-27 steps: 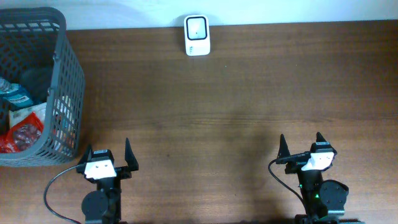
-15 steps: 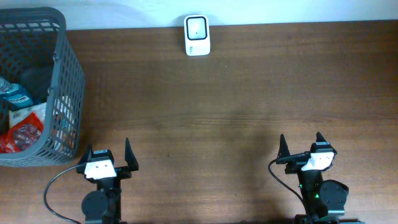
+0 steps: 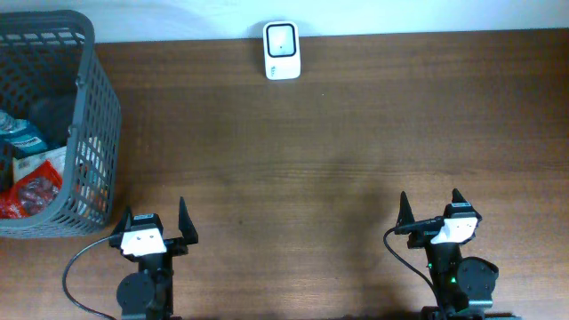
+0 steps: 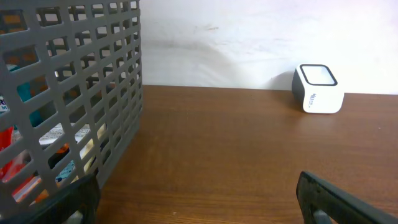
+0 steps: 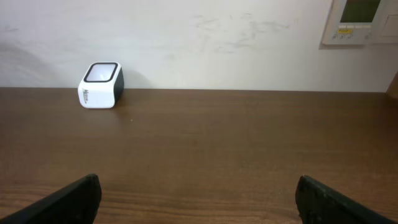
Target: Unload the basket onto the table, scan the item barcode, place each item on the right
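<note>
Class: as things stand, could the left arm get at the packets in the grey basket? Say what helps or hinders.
Probably yes, from above. The left gripper stands open near the basket, whose top is uncovered; its mesh wall blocks a straight sideways approach to the packets.

Even, soft indoor light, faint sheen on the table [image 3: 338, 169], weak shadows, all 3 views sharp

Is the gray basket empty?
No, the basket has colourful packets lying inside it, seen from the overhead view.
</note>
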